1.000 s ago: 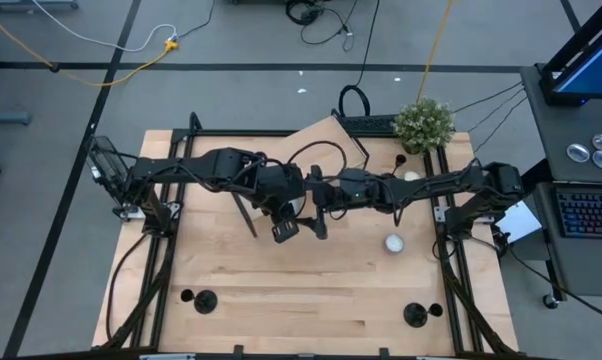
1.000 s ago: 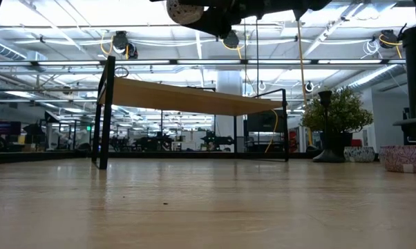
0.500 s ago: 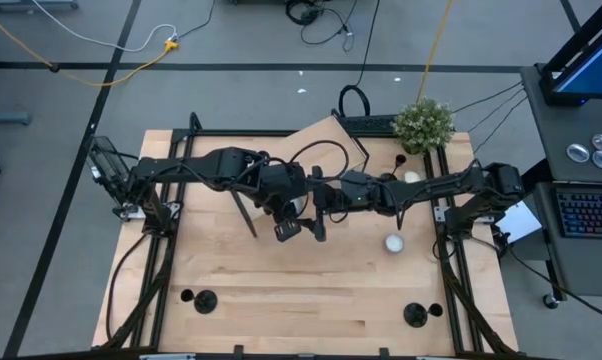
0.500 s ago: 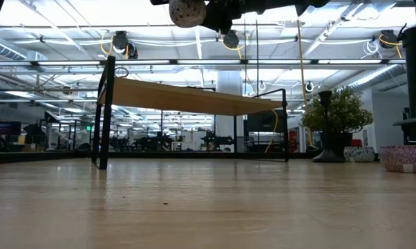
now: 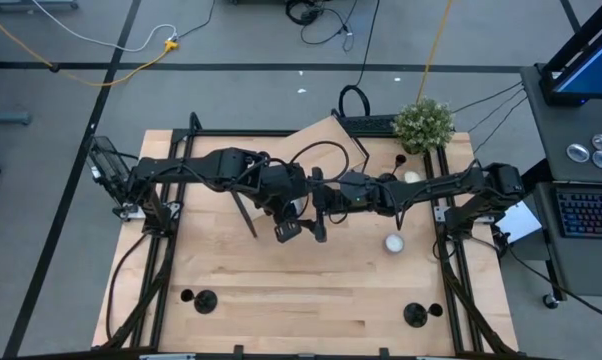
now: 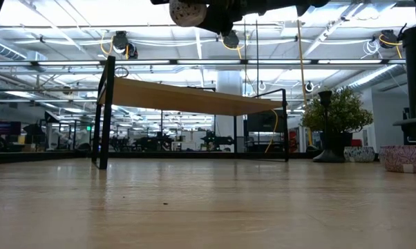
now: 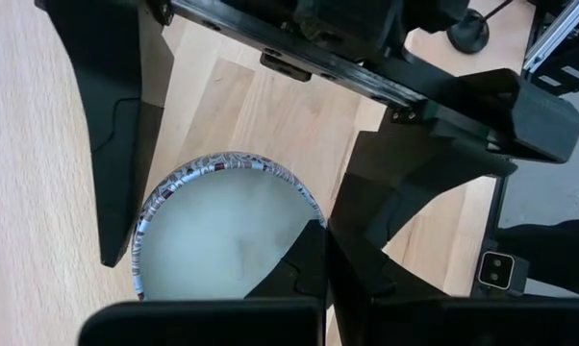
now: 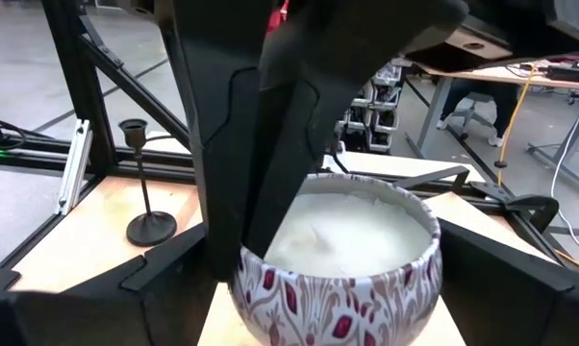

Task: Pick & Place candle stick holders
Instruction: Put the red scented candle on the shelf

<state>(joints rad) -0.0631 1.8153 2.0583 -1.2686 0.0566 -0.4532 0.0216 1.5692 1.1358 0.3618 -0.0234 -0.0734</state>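
Wooden table [image 5: 331, 290], both arms reaching in over its middle and meeting there, high off the surface. Potted plant [image 5: 423, 122] at the far right corner. Between the arms: a patterned bowl candle [image 8: 342, 264], white wax, lifted well clear of the table. The left gripper [image 8: 261, 221] is clamped tight on the bowl's rim, one finger inside and one outside. The right gripper [image 5: 316, 222] is spread wide, its fingers flanking the bowl without gripping it; it holds nothing. Neither gripper is on the task's own things. Candle stick holders: one [image 5: 204, 299] near the front left edge, one [image 5: 415, 314] near the front right edge, one [image 5: 399, 158] at the back beside the plant; all upright, well apart from the grippers. Tealight [image 5: 394, 242] sits on the right half of the table. Judgement: the holders look rigid and light but top-narrow, so a sideways knock on the stem would probably tip them. Best hold is likely across the thin stem, low down near the disc base, then lift straight up; the matte finish should not slip much.
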